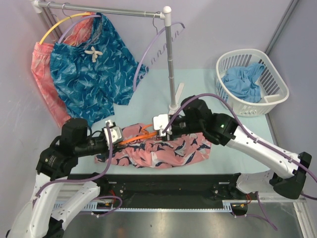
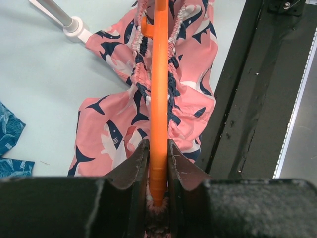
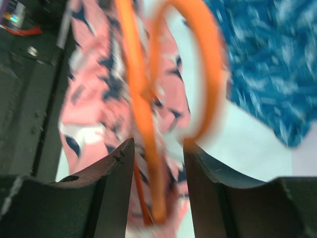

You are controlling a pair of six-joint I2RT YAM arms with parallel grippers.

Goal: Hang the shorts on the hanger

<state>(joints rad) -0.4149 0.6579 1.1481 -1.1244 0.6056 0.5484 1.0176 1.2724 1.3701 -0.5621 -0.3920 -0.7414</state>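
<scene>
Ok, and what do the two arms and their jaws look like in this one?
The left arm and right arm both mix white shell links with bulky black joint housings, and a lavender cable loops along each. In the wrist views the jaws are matte black and wedge-shaped, with scuffed, scratched inner edges.

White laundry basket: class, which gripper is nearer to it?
Right. The right gripper is over the shorts, toward the near-left of the basket; the left gripper is even farther left, shut on the hanger.
</scene>
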